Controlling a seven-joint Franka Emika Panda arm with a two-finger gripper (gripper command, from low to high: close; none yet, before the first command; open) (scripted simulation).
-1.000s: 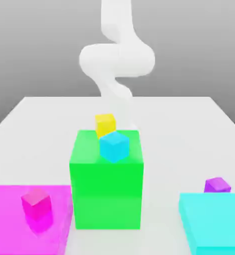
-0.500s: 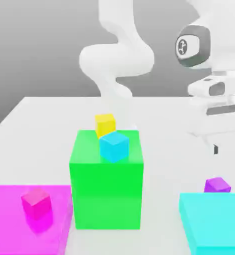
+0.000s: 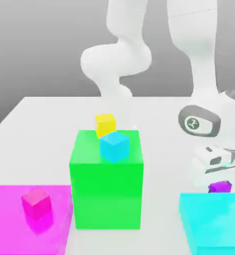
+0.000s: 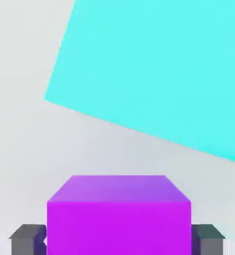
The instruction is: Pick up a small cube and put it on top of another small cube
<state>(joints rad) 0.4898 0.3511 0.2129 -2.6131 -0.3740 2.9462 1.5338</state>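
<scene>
Cyan slab [image 3: 214, 219] nearest, lower right in the exterior view; just behind it, my gripper [image 4: 118, 240] is clamped on the purple cube [image 3: 220, 187]. I judge it light, stiff, perhaps slippery, best held squarely by its opposite flat sides.

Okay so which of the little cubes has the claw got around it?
The purple cube, behind the cyan slab; the claw's fingers press its sides.
</scene>
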